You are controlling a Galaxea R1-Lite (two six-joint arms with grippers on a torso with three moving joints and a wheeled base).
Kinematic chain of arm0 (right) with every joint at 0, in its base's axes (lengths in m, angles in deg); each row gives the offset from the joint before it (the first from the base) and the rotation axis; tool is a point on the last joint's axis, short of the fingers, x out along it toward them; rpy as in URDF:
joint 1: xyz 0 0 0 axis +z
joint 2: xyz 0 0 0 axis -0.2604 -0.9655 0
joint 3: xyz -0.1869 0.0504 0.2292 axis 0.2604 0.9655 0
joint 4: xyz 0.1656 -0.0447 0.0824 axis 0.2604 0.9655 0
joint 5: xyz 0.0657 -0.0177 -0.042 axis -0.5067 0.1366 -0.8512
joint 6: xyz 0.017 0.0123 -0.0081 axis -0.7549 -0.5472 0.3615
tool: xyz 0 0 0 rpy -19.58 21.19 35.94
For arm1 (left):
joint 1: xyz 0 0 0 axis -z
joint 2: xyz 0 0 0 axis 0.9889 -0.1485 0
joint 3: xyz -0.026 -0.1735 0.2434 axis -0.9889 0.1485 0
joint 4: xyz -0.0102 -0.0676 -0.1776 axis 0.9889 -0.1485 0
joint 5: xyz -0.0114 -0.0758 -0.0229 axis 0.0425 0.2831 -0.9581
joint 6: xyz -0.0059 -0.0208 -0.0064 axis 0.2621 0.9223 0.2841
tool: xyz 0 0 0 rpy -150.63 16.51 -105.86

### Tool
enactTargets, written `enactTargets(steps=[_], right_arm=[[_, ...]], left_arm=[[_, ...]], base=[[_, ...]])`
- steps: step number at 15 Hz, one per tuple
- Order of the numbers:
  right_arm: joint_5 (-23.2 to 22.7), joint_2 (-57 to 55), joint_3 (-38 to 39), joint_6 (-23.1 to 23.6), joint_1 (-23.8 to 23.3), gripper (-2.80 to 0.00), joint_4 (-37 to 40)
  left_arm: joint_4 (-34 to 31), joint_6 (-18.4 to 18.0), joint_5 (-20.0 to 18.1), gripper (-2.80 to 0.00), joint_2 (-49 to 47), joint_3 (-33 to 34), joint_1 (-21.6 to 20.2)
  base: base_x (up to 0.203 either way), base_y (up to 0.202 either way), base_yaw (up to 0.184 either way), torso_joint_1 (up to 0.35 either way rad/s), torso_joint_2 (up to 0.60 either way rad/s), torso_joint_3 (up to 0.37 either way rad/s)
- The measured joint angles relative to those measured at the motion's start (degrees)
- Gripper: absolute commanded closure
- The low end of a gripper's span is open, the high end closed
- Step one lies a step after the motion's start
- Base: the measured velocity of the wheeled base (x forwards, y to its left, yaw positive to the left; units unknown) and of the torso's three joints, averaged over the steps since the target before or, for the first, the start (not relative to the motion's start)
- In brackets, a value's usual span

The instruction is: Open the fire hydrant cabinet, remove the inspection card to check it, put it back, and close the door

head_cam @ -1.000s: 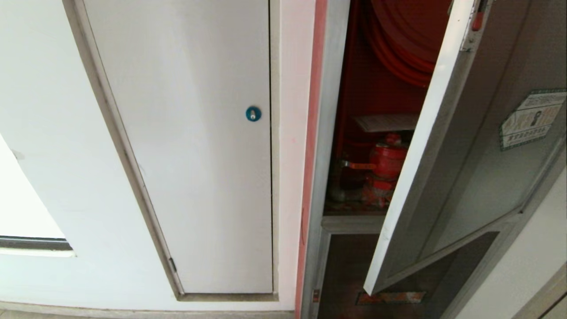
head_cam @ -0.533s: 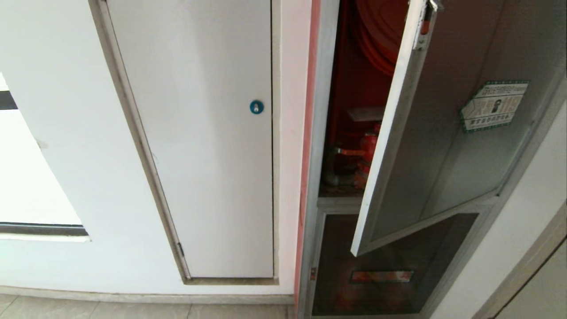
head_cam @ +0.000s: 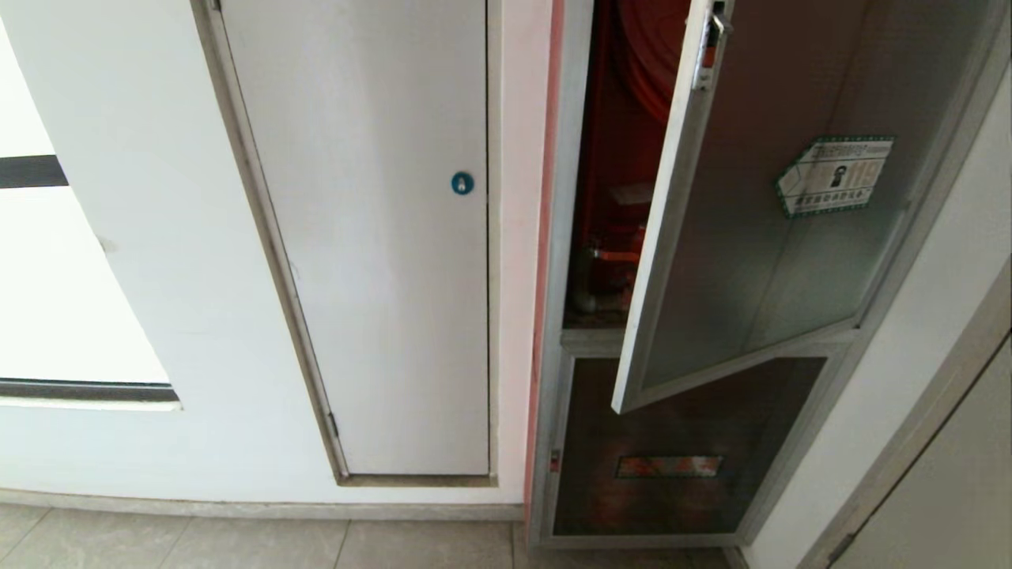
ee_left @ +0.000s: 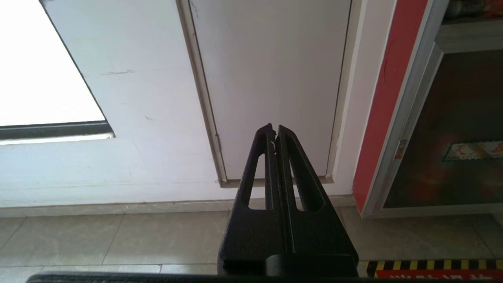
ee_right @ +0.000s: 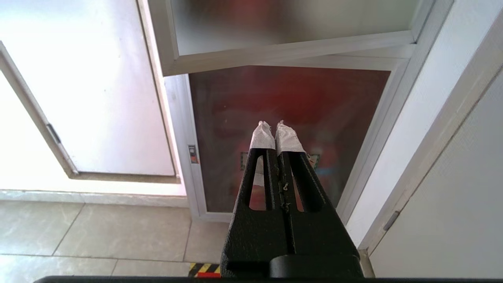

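While both arms sit low and idle, I see the fire hydrant cabinet (head_cam: 565, 261) on the right of my head view with its door (head_cam: 759, 205) swung partly out, hinged on the right side, its free edge standing away from the frame. Near the top of that free edge sits the small red latch (head_cam: 710, 49), and on the tinted glass I can read the green-bordered sticker (head_cam: 836, 175). Through the gap I see the red hose (head_cam: 652, 55) coiled high inside, and below it a white sheet (head_cam: 631, 194) that may be the inspection card; I cannot tell for sure. Under it a bit of the red valve (head_cam: 621, 254) shows. Left of the cabinet is a plain white door (head_cam: 371, 237) with a blue round lock (head_cam: 462, 183).

My left gripper (ee_left: 274, 129) points at the foot of that white door, fingers pressed together, holding nothing. My right gripper (ee_right: 274, 126) has its white-wrapped fingertips (ee_right: 262, 136) closed and empty, aimed at the cabinet's lower glass panel (ee_right: 290, 98), apart from it.
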Motion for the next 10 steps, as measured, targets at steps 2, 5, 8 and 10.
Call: enactTargets(steps=[2, 5, 8, 10], right_arm=[[0.02, 0.0, 0.0, 0.0, 0.0, 0.0, 0.03], [0.02, 0.0, 0.0, 0.0, 0.0, 0.0, 0.02], [0.02, 0.0, 0.0, -0.02, 0.0, 0.0, 0.05], [0.02, 0.0, 0.0, 0.0, 0.0, 0.0, 0.02]], left_arm=[[0.02, 0.44, 0.04, 0.0, 0.0, 0.0, 0.0], [0.0, 2.15, 0.37, 0.0, 0.0, 0.0, 0.0], [0.02, 2.35, 0.41, 0.0, 0.0, 0.0, -0.02], [0.02, 2.38, 0.41, 0.0, 0.0, 0.0, 0.0]], base=[[0.0, 0.0, 0.0, 0.0, 0.0, 0.0], [0.0, 0.0, 0.0, 0.0, 0.0, 0.0], [0.0, 0.0, 0.0, 0.0, 0.0, 0.0], [0.0, 0.0, 0.0, 0.0, 0.0, 0.0]])
